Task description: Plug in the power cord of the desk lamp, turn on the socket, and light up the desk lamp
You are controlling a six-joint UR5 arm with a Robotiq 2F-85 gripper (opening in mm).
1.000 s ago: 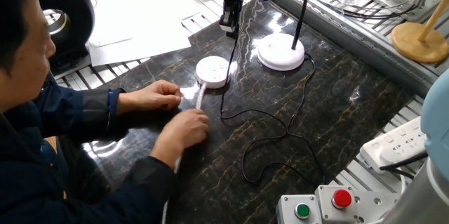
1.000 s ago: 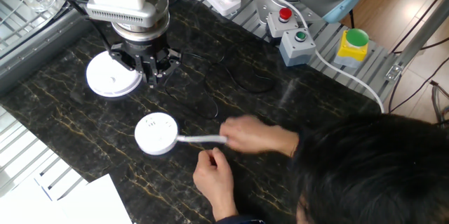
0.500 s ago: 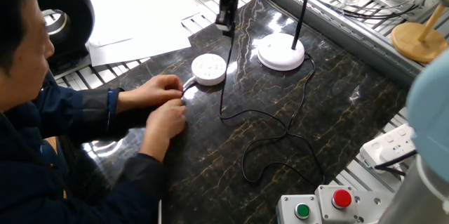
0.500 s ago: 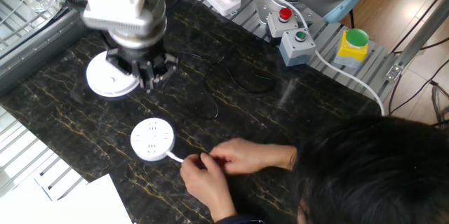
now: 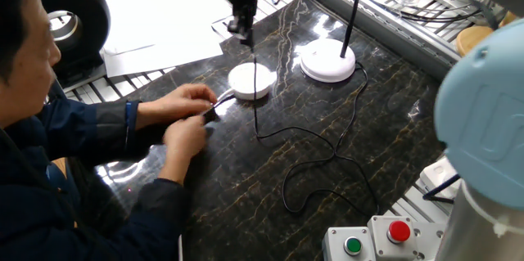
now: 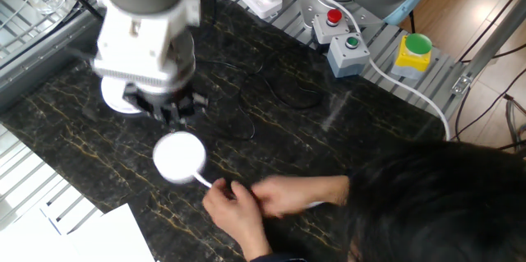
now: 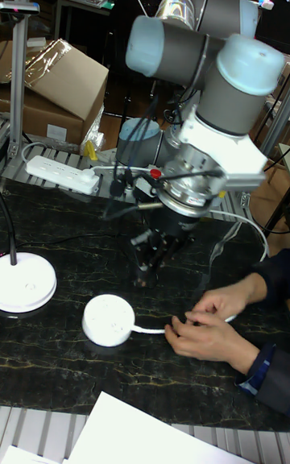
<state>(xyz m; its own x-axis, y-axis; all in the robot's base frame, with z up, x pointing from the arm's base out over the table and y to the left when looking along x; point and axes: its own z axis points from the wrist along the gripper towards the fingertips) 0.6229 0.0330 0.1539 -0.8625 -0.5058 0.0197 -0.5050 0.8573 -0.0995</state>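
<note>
My gripper [image 5: 241,28] hangs just above and behind the round white socket [image 5: 251,81], shut on the small black plug of the power cord [image 5: 255,105]. The thin black cord drops past the socket and loops across the dark table toward the desk lamp's white disc base [image 5: 328,61], where the black gooseneck rises. In the other fixed view the gripper [image 6: 168,111] stands just beyond the socket [image 6: 179,158] and hides most of the lamp base [image 6: 113,103]. The tall view shows the gripper [image 7: 151,259] up and right of the socket [image 7: 109,319], with the lamp base [image 7: 24,282] at the left.
A person's two hands [image 5: 188,114] hold the socket's thick white cable just left of the socket. A white power strip [image 7: 64,175] lies at the table's right edge. A button box [image 5: 372,240] sits at the near corner. Papers [image 5: 155,24] lie beyond the mat.
My gripper has carried the plug only a little way, still near the socket. The person's hands have shifted along the white cable, and the socket has been nudged slightly.
</note>
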